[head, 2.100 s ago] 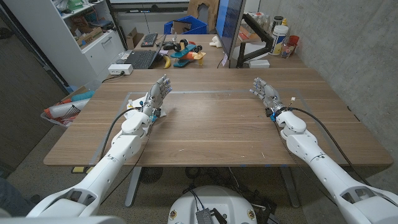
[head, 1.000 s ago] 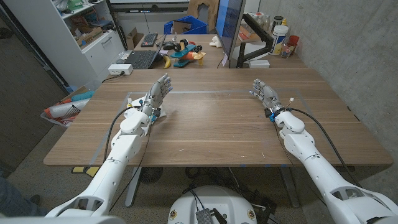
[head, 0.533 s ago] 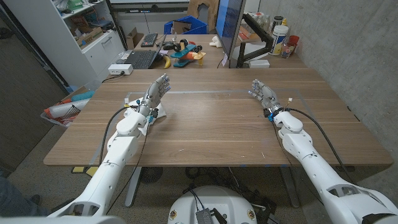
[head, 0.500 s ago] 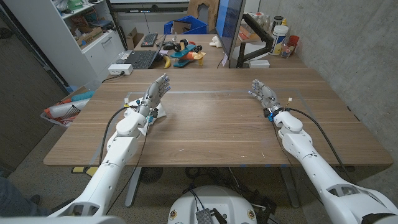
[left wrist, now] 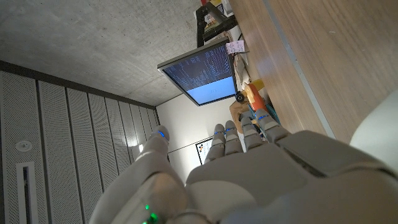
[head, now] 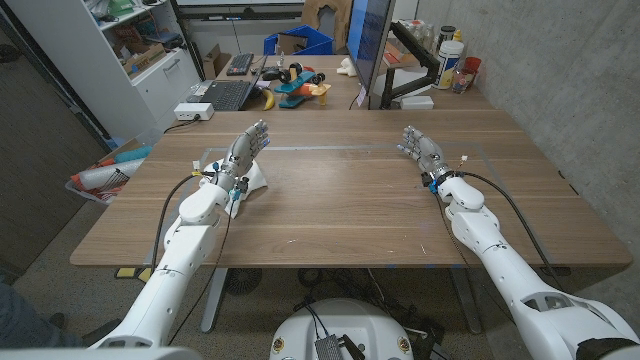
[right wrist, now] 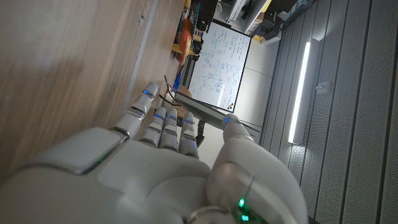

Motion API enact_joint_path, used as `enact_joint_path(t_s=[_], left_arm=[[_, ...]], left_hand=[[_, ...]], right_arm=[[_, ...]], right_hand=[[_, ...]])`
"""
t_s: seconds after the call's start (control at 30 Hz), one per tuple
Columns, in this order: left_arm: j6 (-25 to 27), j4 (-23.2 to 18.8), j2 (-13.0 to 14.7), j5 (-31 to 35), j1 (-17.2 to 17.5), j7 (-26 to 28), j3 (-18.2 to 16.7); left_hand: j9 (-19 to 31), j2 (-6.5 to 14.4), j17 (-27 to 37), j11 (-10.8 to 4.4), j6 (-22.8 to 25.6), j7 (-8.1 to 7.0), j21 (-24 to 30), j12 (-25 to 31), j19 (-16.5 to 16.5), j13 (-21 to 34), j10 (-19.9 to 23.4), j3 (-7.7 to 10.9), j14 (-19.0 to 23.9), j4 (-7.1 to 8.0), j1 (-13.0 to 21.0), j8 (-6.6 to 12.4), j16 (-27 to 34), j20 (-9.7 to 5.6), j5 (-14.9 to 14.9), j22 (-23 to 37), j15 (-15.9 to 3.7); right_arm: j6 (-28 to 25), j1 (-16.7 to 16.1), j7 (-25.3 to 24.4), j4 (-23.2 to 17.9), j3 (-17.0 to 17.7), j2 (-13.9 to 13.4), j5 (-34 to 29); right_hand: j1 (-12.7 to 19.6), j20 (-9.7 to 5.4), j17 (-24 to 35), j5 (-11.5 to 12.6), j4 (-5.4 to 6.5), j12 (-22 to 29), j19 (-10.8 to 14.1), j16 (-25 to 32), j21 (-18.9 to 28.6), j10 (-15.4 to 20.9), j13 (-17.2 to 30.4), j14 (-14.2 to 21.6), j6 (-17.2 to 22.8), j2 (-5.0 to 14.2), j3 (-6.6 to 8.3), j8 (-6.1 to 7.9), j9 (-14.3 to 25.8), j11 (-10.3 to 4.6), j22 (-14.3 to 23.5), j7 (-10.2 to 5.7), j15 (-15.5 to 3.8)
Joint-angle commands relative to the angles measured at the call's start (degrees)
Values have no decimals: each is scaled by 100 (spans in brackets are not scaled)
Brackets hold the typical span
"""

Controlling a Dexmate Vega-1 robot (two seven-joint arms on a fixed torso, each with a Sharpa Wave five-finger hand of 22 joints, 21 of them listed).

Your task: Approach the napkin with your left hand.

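Well above the table [head: 340, 210], left hand [head: 243, 153] (fingers spread, holding nothing) hovers over the white napkin [head: 256, 179]; right hand [head: 421, 148] likewise spread, well apart.

A fixed head camera looks steeply down over the wooden desk [head: 340, 200], toward shelves and a monitor [head: 365, 45] at 12 o'clock. Each wrist camera sits close behind its own hand, sighting along the fingers with the picture turned. All three views share the desk's wood.

matt wood-grain table [head: 340, 200]; smooth glossy white plastic left hand [head: 238, 160].
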Motion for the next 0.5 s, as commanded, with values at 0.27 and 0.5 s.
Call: enact_joint_path(t_s=[0.27,0.5], left_arm=[[148,-241,283,140,196,-99,-108],[239,-453,408,312,292,-9,-135]], left_hand=[[28,12,2,39,71,12,-33,41,32,-13,65,34,55,-50,97,35,50,67,-8,19,15],[29,17,2,27,76,4,-46,46,38,-18,77,41,65,-67,117,35,50,72,-12,20,10]], right_arm=[[-44,106,20,196,-4,86,-103],[-51,129,43,249,-5,96,-152]], right_hand=[[17,3,14,26,-26,-7,73,32,-25,45,16,44,60,37,-24,-3,11,24,28,-18,-13],[16,2,12,26,-28,-9,76,31,-36,44,15,41,61,40,-28,-5,11,31,28,-18,-20]])
